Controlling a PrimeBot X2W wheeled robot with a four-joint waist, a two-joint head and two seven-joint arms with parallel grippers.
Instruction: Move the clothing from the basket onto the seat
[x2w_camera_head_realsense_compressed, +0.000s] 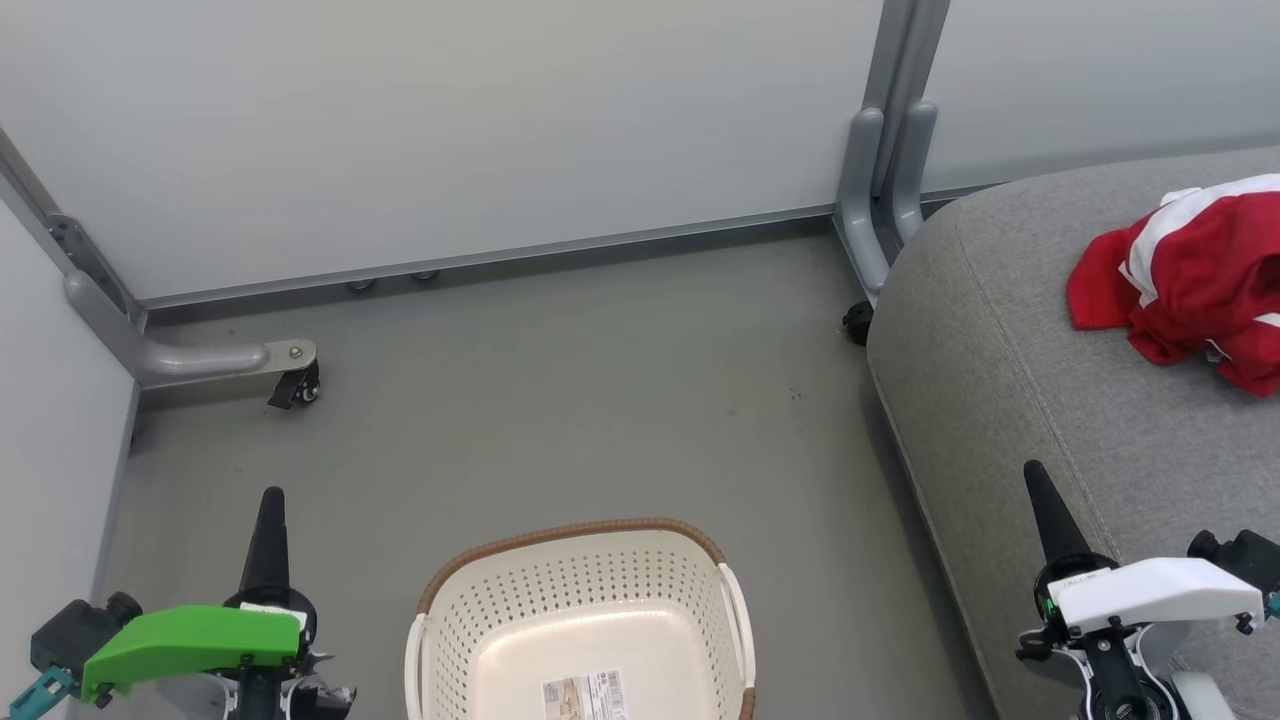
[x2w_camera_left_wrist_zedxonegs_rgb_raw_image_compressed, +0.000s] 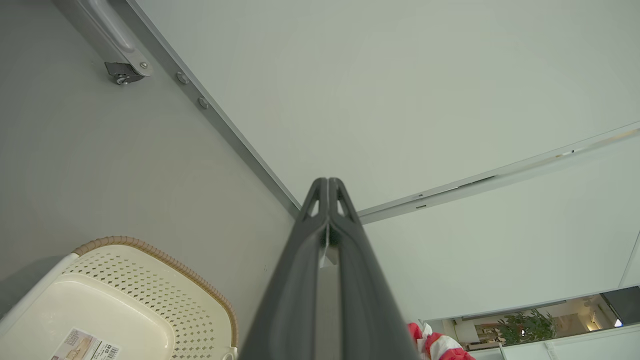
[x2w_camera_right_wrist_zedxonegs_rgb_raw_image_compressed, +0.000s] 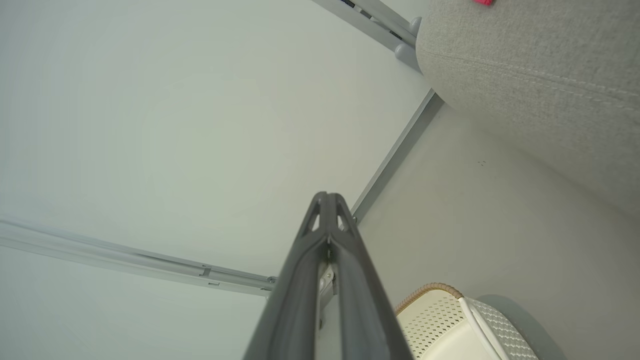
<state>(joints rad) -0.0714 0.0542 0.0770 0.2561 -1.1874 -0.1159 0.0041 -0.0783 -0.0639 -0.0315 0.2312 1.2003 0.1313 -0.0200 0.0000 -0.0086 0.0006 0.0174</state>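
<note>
The cream basket with a brown rim sits on the floor at the bottom centre, holding nothing but a label on its bottom; it also shows in the left wrist view and right wrist view. Red clothing with white stripes lies bunched on the grey seat at the right. A red and white scrap of clothing shows in the left wrist view. My left gripper is shut and empty, left of the basket. My right gripper is shut and empty, over the seat's left edge.
Pale partition panels stand behind, on grey metal feet with castors. A grey post rises beside the seat's far corner. Bare grey floor lies between the basket and the panels.
</note>
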